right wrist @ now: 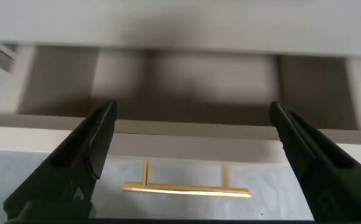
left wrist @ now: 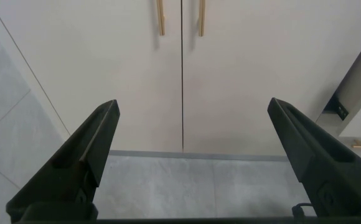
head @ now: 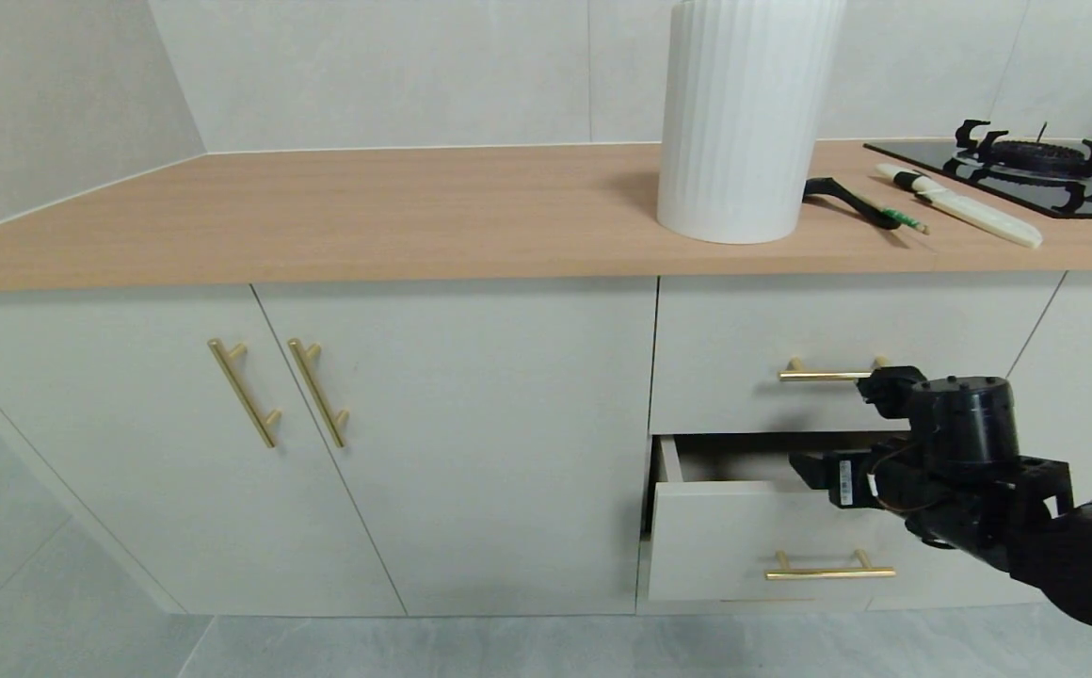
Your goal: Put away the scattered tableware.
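Right gripper [right wrist: 192,111], jaws spread and empty, is hovering at the open drawer [head: 753,537]. A black-handled utensil [head: 852,202] and a pale utensil [head: 965,217] are lying near the counter's [head: 367,217] right front edge. Both are likely light and stiff, best pinched mid-handle.

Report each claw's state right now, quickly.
Left claw: open, empty, facing the pale cabinet doors.
Right claw: open, empty, at the pulled-out pale drawer with the brass bar handle.

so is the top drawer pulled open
No, the top drawer sits flush and shut; the lower drawer beneath it is the one pulled out.
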